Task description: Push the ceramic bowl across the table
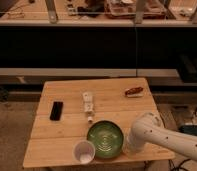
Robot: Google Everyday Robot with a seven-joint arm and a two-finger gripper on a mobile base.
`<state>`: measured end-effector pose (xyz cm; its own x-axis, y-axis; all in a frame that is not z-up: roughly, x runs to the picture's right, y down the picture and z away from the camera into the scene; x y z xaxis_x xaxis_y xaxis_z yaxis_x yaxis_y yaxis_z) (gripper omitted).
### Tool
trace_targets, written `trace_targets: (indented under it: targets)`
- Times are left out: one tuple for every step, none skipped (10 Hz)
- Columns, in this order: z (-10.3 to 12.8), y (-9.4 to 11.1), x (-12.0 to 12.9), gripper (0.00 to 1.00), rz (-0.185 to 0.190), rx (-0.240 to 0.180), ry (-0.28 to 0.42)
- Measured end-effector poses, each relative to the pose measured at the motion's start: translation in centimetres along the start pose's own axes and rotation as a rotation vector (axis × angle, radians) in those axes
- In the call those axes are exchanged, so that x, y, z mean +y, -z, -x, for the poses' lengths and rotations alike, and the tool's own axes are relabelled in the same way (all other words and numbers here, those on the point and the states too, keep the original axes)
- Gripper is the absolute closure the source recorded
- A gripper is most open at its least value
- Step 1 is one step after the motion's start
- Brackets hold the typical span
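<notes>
Tabletop [112, 97]: pale wood, long planks, matt. Ceramic bowl [106, 139]: glazed green, glossy, darker rim. White cup [84, 152]: smooth, matt. Black slab [56, 110]: dark, flat finish. Arm: smooth white plastic-looking shell; its tool [128, 146], closed, sits at the bowl's right edge.

No readable text, labels, brands or numbers anywhere: nothing legible on the bowl [106, 139], cup [84, 152], black device [56, 110], white bottle [88, 104] or surface [112, 92]. Tool [128, 146] sits at the bowl's right edge, unmarked.
</notes>
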<state>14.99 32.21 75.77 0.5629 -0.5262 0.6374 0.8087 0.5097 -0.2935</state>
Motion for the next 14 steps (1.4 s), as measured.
trace_targets:
  targets:
    - [0.2,-0.1,-1.0,0.82,-0.005,-0.002,0.023]
    - [0.2,-0.2,-1.6,0.82,-0.007,-0.002,0.036]
    - [0.2,-0.1,-2.2,0.82,-0.012,0.0,0.05]
    - [0.2,0.0,-2.8,0.82,-0.015,0.005,0.063]
    - [0.1,0.1,-3.4,0.82,-0.018,0.011,0.075]
    - [0.0,0.1,-3.9,0.82,-0.02,0.015,0.084]
    - [0.0,0.1,-4.5,0.82,-0.023,0.018,0.095]
    - [0.0,0.2,-5.8,0.82,-0.031,0.023,0.113]
    - [0.0,0.2,-6.5,0.82,-0.036,0.026,0.124]
    - [-0.1,0.3,-7.6,0.82,-0.045,0.03,0.139]
    - [-0.1,0.3,-8.7,0.82,-0.054,0.032,0.155]
    - [0.1,0.2,-9.7,0.82,-0.062,0.03,0.176]
    - [0.3,0.1,-10.7,0.82,-0.069,0.026,0.195]
    - [0.7,-0.4,-12.0,0.82,-0.077,0.014,0.22]
